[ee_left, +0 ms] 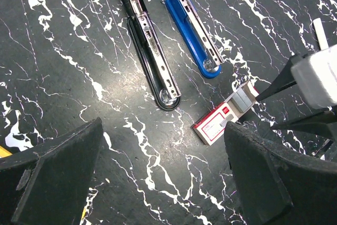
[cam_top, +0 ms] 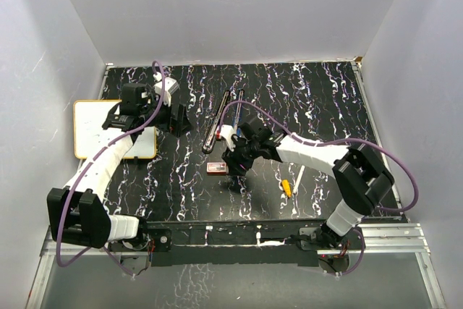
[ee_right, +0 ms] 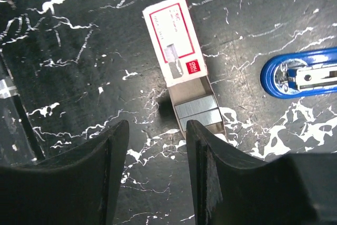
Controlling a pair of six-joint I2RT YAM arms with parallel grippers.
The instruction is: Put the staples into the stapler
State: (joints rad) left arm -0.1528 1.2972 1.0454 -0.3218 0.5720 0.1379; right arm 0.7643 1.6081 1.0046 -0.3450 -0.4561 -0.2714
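The staples box (ee_right: 174,40) lies flat on the dark marbled table, its red-and-white sleeve pushed back and its tan tray (ee_right: 196,110) slid out, showing two silver staple strips. My right gripper (ee_right: 155,146) hovers open over the tray's end; nothing sits between its fingers, and the right finger (ee_right: 205,156) overlaps the tray's corner. An opened black stapler (ee_left: 150,51) and an opened blue stapler (ee_left: 189,25) lie side by side just beyond the box (ee_left: 213,125). My left gripper (ee_left: 163,172) stands wide open above bare table, apart from the box. From above, the box (cam_top: 215,167) lies beside the right gripper (cam_top: 233,158).
A white stick and a separate yellow object lie to the right of the box. A white board with a yellow rim (cam_top: 90,129) sits at the table's left edge under the left arm. White walls enclose the table on three sides.
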